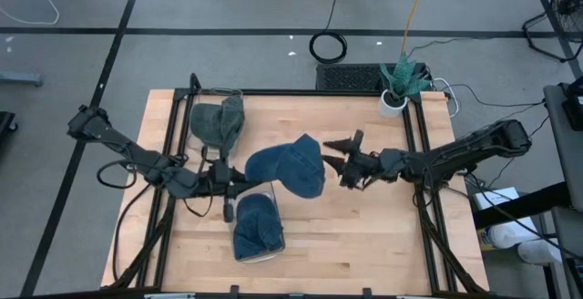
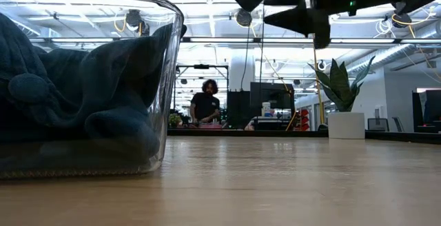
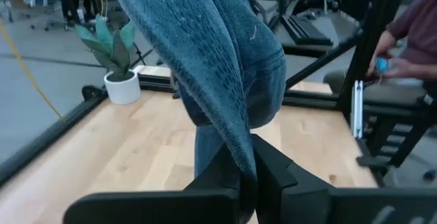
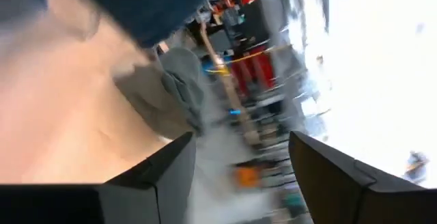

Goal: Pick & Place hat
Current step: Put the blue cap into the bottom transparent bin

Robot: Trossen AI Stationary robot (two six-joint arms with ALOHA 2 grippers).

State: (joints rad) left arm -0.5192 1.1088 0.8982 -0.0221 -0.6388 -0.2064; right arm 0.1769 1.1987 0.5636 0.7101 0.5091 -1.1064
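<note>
Blue denim hat [image 1: 290, 167], grey-green hat [image 1: 219, 121], pale wood table [image 1: 364, 235], white plant pot [image 1: 393, 103]

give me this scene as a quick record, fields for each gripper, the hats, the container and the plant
left gripper: shut on the blue hat, holding it above the table centre
right gripper: open, empty, just beside the blue hat
grey-green hat: lying at the table's far left
clear container: holds another blue hat
potted plant: far right corner of the table
</note>
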